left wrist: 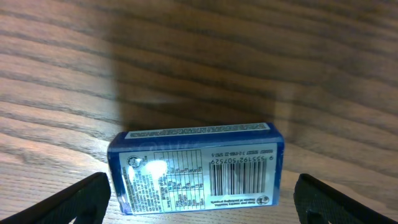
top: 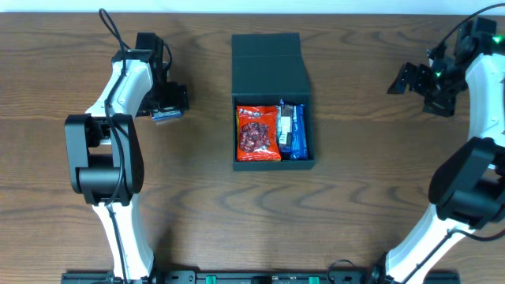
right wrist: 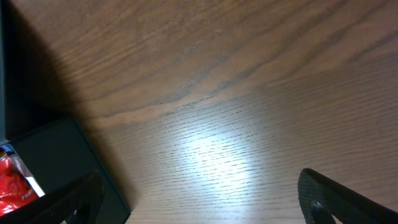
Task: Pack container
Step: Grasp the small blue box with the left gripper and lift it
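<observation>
Worktop: brown wood grain, both arms up from my near edge. The container sits mid-worktop between the arms, dark teal-black. Its lid flap is thrown back at the far end and its long axis runs away from the bases. The open compartment is nearer me and already holds a red packet beside a blue wrapper, the two touching and filling most of the floor.

Left end effector is wide open, gripping nothing, and hangs low over a loose blue packet lying flat on the wood. In the left wrist view the packet's long axis runs from finger to finger, barcode side up. It nearly fills the gap, with its left end just beside the left fingertip. Closing here would pinch it end to end, I think, with little spare room.

The key relation is that the container lies to the right of this end effector, well apart. The left arm is the nearer one, so I judge the carry as a straight move rightward after the pick.

Right end effector is also fully open and empty, over bare wood well right of the container. Part of the container, its lid and the red packet show along the left of its wrist view.
</observation>
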Motion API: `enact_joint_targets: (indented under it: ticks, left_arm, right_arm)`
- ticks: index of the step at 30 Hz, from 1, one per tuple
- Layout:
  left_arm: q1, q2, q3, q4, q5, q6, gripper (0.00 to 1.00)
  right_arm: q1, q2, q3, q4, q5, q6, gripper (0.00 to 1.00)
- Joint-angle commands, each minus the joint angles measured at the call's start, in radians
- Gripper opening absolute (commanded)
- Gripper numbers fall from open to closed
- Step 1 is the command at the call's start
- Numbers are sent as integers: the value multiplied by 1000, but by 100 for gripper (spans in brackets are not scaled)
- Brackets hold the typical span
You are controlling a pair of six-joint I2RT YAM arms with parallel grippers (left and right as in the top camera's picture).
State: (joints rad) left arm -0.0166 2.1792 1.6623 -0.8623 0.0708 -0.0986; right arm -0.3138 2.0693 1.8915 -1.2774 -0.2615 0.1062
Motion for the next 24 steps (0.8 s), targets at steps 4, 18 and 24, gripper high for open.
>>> enact_joint_targets:
  ticks: [4,18,24]
  left_arm:
    - [4,9,-8,12,-26,15,95]
    - [4,9,-45,61,-26,-48,95]
    - [4,10,-56,67,-26,-51,95]
  right_arm:
    - [8,3,17,2,2,2,99]
    - [8,3,17,1,2,2,99]
    - [8,3,17,1,2,2,99]
